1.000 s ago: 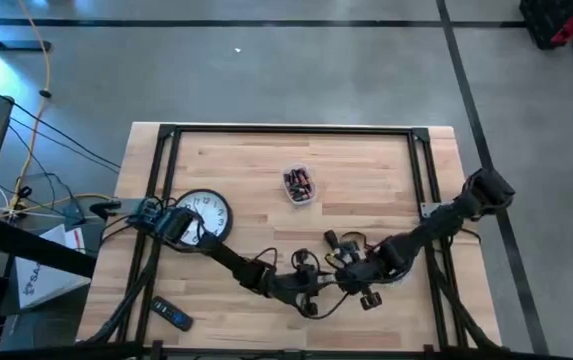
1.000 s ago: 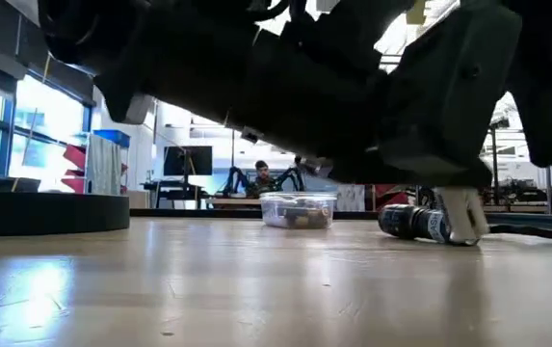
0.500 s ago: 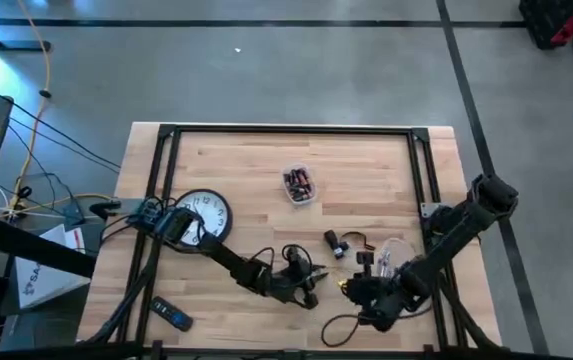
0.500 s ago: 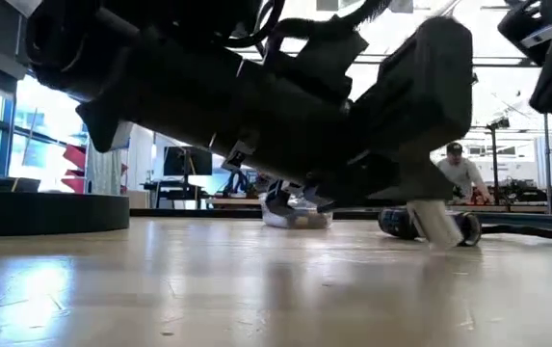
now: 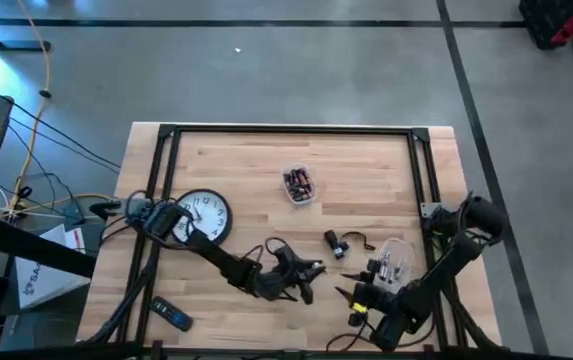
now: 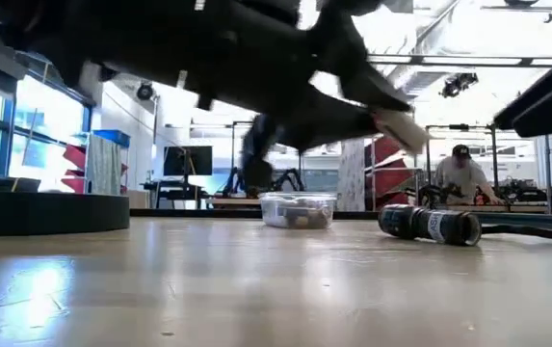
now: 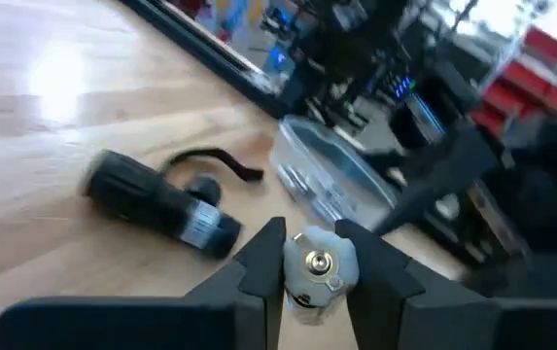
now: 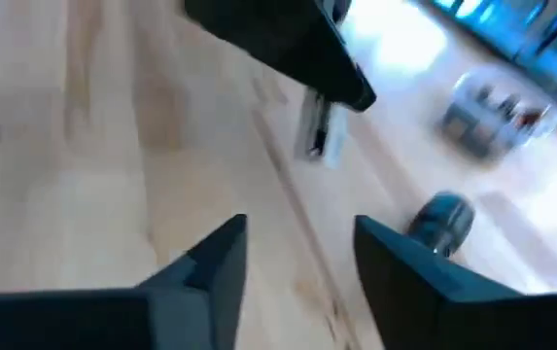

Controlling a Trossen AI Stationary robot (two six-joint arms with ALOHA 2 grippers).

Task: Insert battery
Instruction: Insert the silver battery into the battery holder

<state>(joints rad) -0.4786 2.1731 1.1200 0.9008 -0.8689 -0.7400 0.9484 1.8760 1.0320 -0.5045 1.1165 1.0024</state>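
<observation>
Gripping a small white battery (image 7: 309,272) end-on between its two dark fingers, the left gripper (image 7: 309,277) hangs above the wood near the lower centre of the high view, lifted clear of the table (image 5: 236,160). The cell looks light, rigid and smooth-skinned, so it could roll or squirt out of a loose pinch; holding it across the round body, with the metal terminal left free, seems the sound grasp, and that is how it sits now. Just up and to the right in the high view lies the black flashlight (image 5: 337,243) on its side with a thin cord, probably the thing meant to receive the cell. A clear tub (image 5: 299,185) of spare batteries stands above centre. The right gripper (image 8: 293,258), low on the right side, has its fingers spread wide with nothing between them. A wall clock (image 5: 204,215) lies at the left, a remote (image 5: 170,315) at lower left.
</observation>
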